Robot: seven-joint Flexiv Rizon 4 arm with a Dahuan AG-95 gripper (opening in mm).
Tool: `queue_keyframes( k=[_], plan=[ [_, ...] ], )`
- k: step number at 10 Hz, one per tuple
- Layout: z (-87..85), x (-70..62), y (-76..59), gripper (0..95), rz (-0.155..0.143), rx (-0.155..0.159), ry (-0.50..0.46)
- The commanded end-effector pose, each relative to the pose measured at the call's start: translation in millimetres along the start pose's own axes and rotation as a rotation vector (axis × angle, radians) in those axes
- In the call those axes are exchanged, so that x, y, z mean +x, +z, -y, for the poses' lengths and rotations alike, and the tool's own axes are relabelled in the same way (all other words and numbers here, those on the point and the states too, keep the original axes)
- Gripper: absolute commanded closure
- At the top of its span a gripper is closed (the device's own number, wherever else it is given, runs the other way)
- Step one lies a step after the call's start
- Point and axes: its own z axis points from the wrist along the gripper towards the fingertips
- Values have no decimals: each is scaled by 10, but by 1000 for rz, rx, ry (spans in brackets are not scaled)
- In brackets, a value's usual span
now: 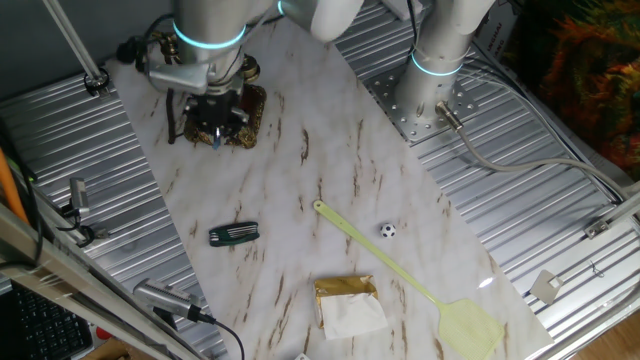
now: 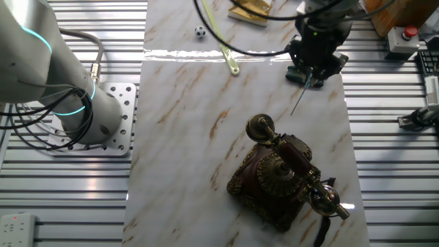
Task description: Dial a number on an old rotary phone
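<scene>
My pincer: clamped on a thin rod, up above the marble sheet | old rotary phone: upright on the sheet, handset cradled, apart from my pincer

arm: bent over the table, wrist pointing down | gripper: holds a thin rod, tip angled downward

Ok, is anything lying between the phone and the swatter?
No. The marble between the phone and the near end of the swatter handle is bare. Both fixed views show it, the other fixed view most plainly.
</scene>
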Motion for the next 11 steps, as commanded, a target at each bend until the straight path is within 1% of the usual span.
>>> queue_keyframes(
  k=[1, 2, 4, 6, 7, 11],
  plan=[
    [-17, 62, -13, 950, 30, 3, -4],
    [-16, 75, 11, 950, 28, 4, -9],
    [5, 83, 87, 950, 37, -5, -10],
    [46, 83, 220, 950, 29, -7, -25],
    [62, 73, 257, 950, 26, -10, -20],
    [85, 53, 292, 950, 19, -15, -15]
  ],
)
